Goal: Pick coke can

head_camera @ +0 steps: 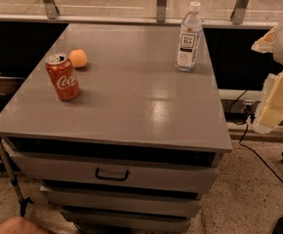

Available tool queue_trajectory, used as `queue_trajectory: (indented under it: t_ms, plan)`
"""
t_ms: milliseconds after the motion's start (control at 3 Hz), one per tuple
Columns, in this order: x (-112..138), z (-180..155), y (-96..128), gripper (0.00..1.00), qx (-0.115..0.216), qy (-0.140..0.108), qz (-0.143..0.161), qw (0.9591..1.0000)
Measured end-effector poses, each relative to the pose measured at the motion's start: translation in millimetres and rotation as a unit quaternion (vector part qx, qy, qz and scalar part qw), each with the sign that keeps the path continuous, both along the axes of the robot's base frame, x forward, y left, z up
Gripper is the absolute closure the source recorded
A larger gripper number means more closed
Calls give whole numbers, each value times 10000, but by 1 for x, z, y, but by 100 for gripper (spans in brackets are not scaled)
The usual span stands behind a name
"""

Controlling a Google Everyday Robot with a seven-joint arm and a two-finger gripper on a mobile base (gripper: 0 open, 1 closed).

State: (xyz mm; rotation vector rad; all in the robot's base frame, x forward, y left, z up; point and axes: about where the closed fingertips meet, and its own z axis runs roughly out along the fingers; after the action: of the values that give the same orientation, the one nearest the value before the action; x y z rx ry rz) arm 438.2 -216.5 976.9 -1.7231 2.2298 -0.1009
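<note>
Gray surface (131, 116) over drawers (112, 175). Near left, upright can (62, 77), white Coca-Cola script. Just behind, not touching: orange (78, 58). Far right, capped bottle (188, 37), label unreadable. Hand (278, 96) beyond right edge, off the surface; fully open.
</note>
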Motion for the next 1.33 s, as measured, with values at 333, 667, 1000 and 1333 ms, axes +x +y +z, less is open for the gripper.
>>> queue_trajectory:
  t_ms: [333, 667, 1000, 1333]
  plan:
    - [0, 0, 0, 0, 0, 0, 0, 10000]
    - [0, 3, 0, 0, 78, -65, -70, 9999]
    - [-4, 7, -3, 0, 670, -291, -647, 9952]
    - [-26, 1, -13, 0, 1706, -530, -1745, 9683]
